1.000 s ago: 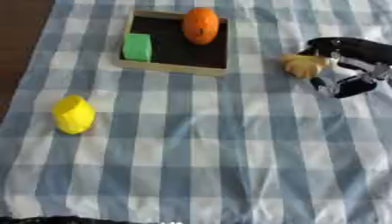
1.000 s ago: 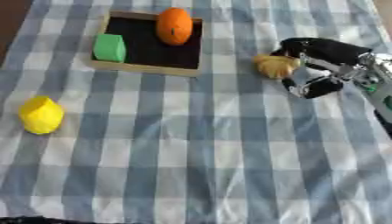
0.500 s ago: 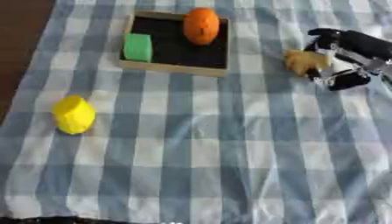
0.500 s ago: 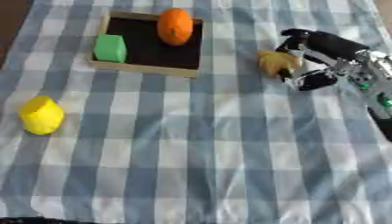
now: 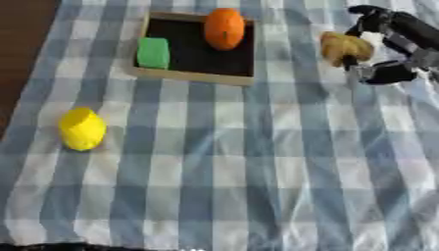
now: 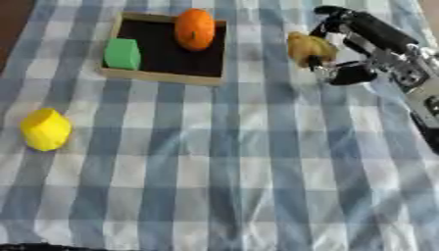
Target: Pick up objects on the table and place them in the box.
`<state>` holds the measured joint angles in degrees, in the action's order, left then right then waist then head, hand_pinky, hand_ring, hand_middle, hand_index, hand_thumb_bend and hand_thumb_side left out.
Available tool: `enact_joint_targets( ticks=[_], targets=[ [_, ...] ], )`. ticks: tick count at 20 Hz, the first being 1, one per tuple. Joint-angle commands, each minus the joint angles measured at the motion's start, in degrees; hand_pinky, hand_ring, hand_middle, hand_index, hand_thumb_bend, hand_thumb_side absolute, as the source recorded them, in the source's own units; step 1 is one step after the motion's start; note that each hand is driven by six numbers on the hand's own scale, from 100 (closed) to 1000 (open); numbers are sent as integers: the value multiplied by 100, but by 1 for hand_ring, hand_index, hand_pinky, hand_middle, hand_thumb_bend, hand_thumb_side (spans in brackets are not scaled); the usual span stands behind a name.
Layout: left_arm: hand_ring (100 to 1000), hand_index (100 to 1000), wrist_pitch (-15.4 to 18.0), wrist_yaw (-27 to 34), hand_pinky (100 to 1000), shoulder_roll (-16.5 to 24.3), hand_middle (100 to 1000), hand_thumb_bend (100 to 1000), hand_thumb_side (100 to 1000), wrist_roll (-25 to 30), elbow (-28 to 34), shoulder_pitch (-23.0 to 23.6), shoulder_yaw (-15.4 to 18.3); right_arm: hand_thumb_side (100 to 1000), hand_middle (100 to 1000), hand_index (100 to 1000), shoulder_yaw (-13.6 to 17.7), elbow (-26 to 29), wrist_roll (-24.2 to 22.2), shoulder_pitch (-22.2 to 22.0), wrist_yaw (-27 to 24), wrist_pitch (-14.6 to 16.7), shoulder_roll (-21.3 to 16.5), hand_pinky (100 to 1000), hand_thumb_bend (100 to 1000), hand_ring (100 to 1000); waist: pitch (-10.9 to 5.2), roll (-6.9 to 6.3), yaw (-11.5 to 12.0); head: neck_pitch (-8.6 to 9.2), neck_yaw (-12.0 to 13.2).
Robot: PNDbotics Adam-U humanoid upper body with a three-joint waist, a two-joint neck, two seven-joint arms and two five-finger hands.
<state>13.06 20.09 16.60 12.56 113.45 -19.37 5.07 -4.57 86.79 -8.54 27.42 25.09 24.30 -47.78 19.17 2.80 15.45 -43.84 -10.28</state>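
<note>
The right hand [image 6: 347, 49] curls its fingers [image 6: 322, 63] round the tan object [image 6: 308, 46] near the table's far right edge, apparently to carry it to the box [image 6: 163, 76].

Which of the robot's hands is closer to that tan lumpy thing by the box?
The right hand. Its fingers curl round the tan thing, just right of the box. The left hand shows in neither view.

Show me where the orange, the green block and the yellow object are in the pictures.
orange [image 5: 224, 28], left eye view, middle of its skin.
green block [image 5: 154, 52], left eye view, middle of its top face.
yellow object [image 5: 82, 128], left eye view, middle of its body.
</note>
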Motion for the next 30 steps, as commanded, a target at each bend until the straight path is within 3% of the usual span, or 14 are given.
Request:
enact_joint_targets(
  ticks=[1, 6, 8, 14, 20, 26, 30],
  targets=[
    [857, 818, -7, 14, 741, 56, 691, 100, 594, -4, 114, -68, -11, 218, 146, 649, 4, 413, -304, 307, -449, 26, -231, 904, 100, 977, -148, -50, 14, -10, -35],
    [858, 818, -10, 21, 741, 51, 691, 100, 594, 8, 114, -73, -22, 221, 153, 653, -188, 442, -854, 798, -897, -4, -63, 906, 100, 978, -169, -45, 30, -21, -58],
    [857, 817, -16, 33, 741, 36, 691, 100, 594, 18, 114, -95, -44, 215, 166, 662, -434, 301, -1182, 1201, -926, 12, 216, 908, 100, 988, -187, -33, 82, -18, -101],
    [857, 817, -20, 63, 741, 14, 692, 100, 594, 33, 114, -157, -75, 203, 176, 665, -779, -404, -1764, 1987, -744, 128, 874, 906, 100, 992, -203, -3, 166, -21, -166],
    [856, 814, 16, 95, 741, 0, 693, 100, 593, 35, 114, -250, -106, 198, 200, 675, -863, -1350, -1857, 2359, -128, 358, 1373, 905, 100, 1000, -209, -4, 258, -22, -242],
    [855, 814, 32, 112, 741, -4, 693, 100, 594, 54, 114, -283, -137, 198, 221, 690, -743, -2193, -1514, 2579, 582, 593, 1703, 910, 100, 1000, -197, 14, 317, -18, -339],
    [855, 813, 17, 117, 740, -12, 693, 100, 594, 58, 114, -272, -131, 198, 251, 713, -721, -2445, -1403, 2579, 848, 728, 1792, 914, 100, 1000, -181, 28, 332, -25, -332]
  ],
)
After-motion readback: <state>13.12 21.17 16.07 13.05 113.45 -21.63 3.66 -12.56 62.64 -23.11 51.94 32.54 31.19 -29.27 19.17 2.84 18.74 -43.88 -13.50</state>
